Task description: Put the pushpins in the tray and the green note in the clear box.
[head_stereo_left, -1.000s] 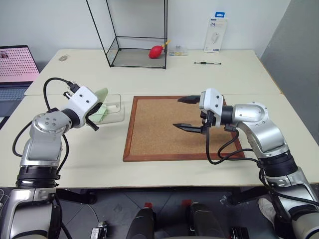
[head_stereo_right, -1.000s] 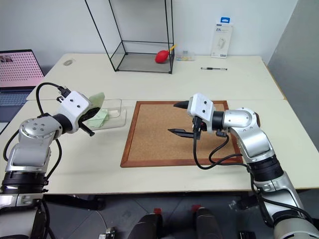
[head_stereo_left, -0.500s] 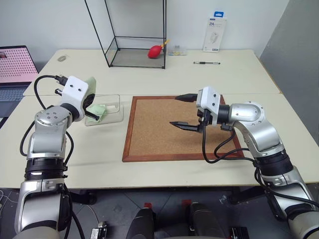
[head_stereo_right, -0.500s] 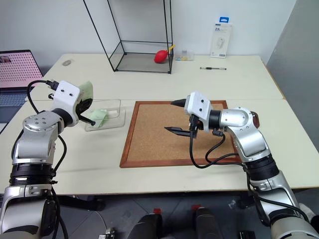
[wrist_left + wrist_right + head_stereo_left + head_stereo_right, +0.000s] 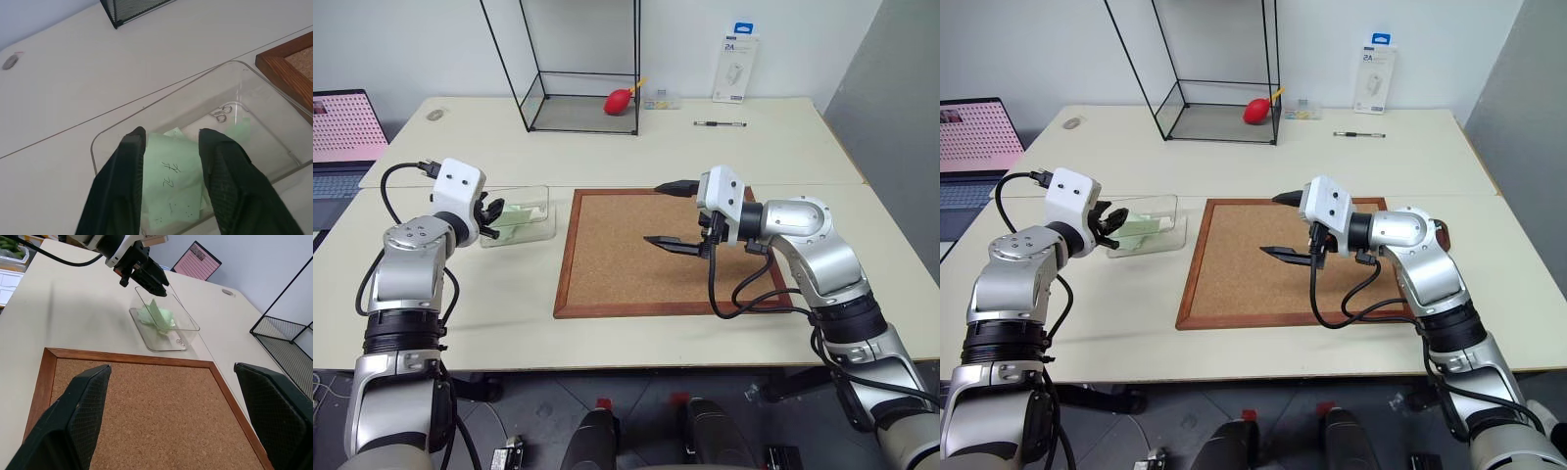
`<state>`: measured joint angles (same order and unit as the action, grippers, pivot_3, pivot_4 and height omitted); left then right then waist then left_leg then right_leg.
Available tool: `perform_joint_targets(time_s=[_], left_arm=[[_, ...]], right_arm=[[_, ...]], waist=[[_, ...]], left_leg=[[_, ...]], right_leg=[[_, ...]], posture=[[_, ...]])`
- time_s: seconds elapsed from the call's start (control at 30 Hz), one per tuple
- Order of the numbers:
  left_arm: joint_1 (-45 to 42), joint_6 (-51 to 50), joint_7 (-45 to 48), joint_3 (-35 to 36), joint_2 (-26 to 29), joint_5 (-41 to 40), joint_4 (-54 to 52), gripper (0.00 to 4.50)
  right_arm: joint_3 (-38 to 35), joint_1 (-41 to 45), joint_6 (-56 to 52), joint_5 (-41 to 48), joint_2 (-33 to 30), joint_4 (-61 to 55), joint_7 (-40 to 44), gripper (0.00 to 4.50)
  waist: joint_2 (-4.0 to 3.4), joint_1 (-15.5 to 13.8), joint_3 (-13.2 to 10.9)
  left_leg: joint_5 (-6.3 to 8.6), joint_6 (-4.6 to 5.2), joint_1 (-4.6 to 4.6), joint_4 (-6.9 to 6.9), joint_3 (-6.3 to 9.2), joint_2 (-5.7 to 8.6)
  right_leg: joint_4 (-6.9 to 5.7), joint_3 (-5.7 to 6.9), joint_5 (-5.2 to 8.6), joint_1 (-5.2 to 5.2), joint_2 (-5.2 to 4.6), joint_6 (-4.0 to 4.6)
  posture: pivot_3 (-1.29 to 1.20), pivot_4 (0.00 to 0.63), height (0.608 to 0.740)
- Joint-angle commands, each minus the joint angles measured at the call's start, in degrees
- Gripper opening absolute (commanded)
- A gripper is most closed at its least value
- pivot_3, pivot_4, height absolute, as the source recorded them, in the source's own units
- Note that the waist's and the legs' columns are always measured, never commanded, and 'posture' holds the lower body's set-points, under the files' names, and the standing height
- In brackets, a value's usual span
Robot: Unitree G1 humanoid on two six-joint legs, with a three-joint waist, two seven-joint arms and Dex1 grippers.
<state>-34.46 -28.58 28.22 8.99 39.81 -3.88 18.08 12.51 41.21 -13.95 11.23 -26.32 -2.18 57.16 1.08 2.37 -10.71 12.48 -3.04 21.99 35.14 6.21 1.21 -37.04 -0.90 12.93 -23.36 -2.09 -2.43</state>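
Observation:
The green note [image 5: 171, 176] lies inside the clear box [image 5: 93, 147], on the table left of the corkboard. My left gripper [image 5: 168, 133] hovers at the box's near left end, open, its two black fingers apart above the note and gripping nothing. From the head, the note [image 5: 516, 217] shows pale green through the box wall [image 5: 548, 191], beside the left gripper [image 5: 491, 217]. My right gripper [image 5: 656, 213] hangs open and empty over the corkboard, pointing left. The tray is partly in view behind my right arm.
A wood-framed corkboard [image 5: 646, 255] fills the table's middle. Behind it stands a tall black wire-framed glass case [image 5: 578, 98] with a red bulb [image 5: 620, 101] inside. A pen [image 5: 720, 124], a white package [image 5: 736, 69] and a laptop [image 5: 342, 127] sit further off. Small metal hooks [image 5: 222, 112] lie in the box.
My left gripper rolled, dipped toward the box and opened, letting the green note drop into the clear box. The right arm kept still.

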Motion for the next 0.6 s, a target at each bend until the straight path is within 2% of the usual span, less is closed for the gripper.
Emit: perform_joint_targets(time_s=[0.03, 0.17, 0.37, 0.5, 0.6], left_arm=[[-1.18, -0.21, -0.54, 1.22, 0.35, -0.67, -2.45, 2.74], [-0.94, 0.84, -0.58, 2.32, 0.07, -2.04, -5.50, 3.54], [3.43, 1.99, 2.76, 4.14, -2.58, -8.25, -18.13, 3.54], [7.30, 1.79, 4.35, 1.66, -3.86, -9.52, -25.04, 3.54], [9.68, 1.73, 7.47, 0.12, -5.54, -12.32, -27.55, 3.54]], right_arm=[[-0.89, 1.29, 0.73, -0.05, 0.08, -1.05, -0.65, 4.27], [-1.39, 0.89, 0.17, 0.05, -0.13, -1.47, -0.91, 4.27], [-6.51, -5.96, -6.17, 2.45, 0.59, -6.09, -8.00, 4.27], [-10.96, -13.55, -9.48, 3.46, 2.39, -8.85, -15.23, 4.27], [-13.51, -19.36, -7.83, 2.85, 3.31, -9.16, -18.75, 4.27]], waist=[[0.00, 0.00, 0.00], [0.00, 0.00, 0.00], [0.02, -0.34, 0.01], [0.02, -0.56, 0.00], [0.02, -0.65, 0.01]], left_leg=[[0.00, 0.00, 0.00, 0.00, 0.00, 0.00], [0.00, 0.00, 0.00, 0.00, 0.00, 0.00], [0.00, -0.01, 0.03, -0.01, 0.01, 0.00], [0.01, -0.02, 0.06, -0.04, -0.03, 0.05], [0.01, -0.02, 0.07, -0.03, -0.05, 0.05]], right_leg=[[0.00, 0.00, 0.00, 0.00, 0.00, 0.00], [0.00, 0.00, 0.00, 0.00, 0.00, 0.00], [0.03, 0.00, 0.00, -0.01, -0.04, 0.00], [0.06, -0.05, 0.00, -0.03, -0.12, 0.01], [0.05, -0.06, 0.00, -0.04, -0.12, 0.01]], posture=[[0.00, 0.150, 0.740], [0.00, 0.150, 0.740], [0.00, 0.150, 0.740], [0.00, 0.150, 0.740], [0.00, 0.150, 0.740]])
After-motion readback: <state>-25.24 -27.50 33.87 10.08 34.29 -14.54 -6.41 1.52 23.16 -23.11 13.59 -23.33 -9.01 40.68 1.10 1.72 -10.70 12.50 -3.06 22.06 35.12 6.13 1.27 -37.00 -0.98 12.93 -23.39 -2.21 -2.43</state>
